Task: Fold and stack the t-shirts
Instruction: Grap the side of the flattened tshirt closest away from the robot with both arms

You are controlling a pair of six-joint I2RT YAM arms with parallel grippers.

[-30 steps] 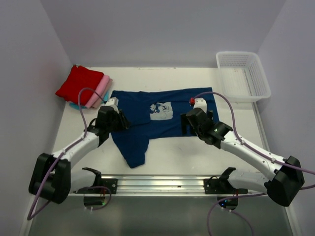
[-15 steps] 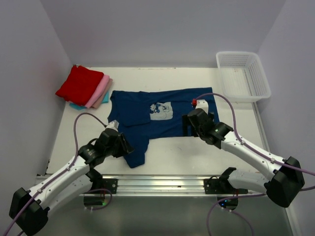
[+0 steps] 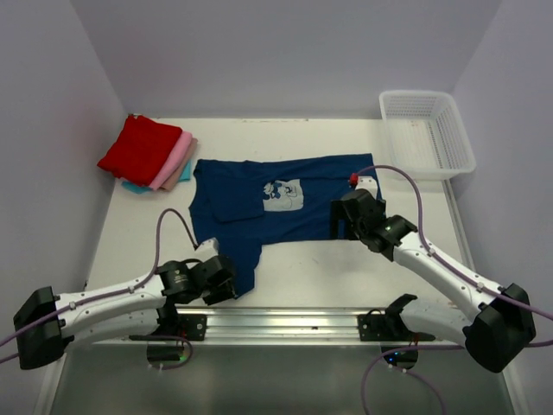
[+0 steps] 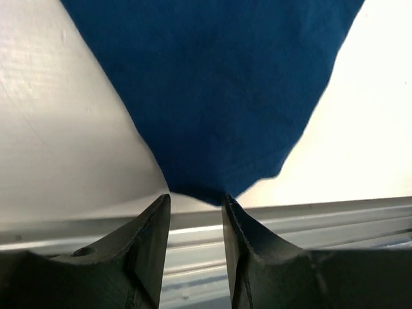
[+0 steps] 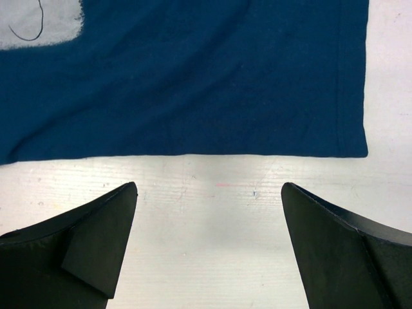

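Far left corner of the table (image 3: 302, 268) has the folded pile: red tee (image 3: 143, 149) on top, pink tee (image 3: 175, 160) poking out under its right edge, and a sliver of teal tee (image 3: 134, 186) at the bottom. The pile is well apart from both arms. Just right of it, mid-table, the navy tee (image 3: 320, 203) is laid out flat. Its long axis runs left to right, with what looks like the neck end toward the pile and the straight hem toward the right. The pale print (image 3: 282, 194) faces up, a bit left of the tee's middle. One tapering flap (image 3: 235, 259) sticks out of the left half and points near, at the rail (image 3: 285, 320). The left gripper (image 3: 226, 284) sits low right at that flap's tip. In the wrist view its fingers (image 4: 154, 232) are set narrow with a slit of rail showing between them, and the flap's point comes right up to their tips. I honestly can't tell if they touch the cloth. The right gripper (image 3: 341, 226) hangs over bare table just near of the tee's long near edge, close to the right hem corner. Its fingers (image 5: 103, 238) are spread wide with nothing between them. The white basket (image 3: 426, 131) is in the far right corner.
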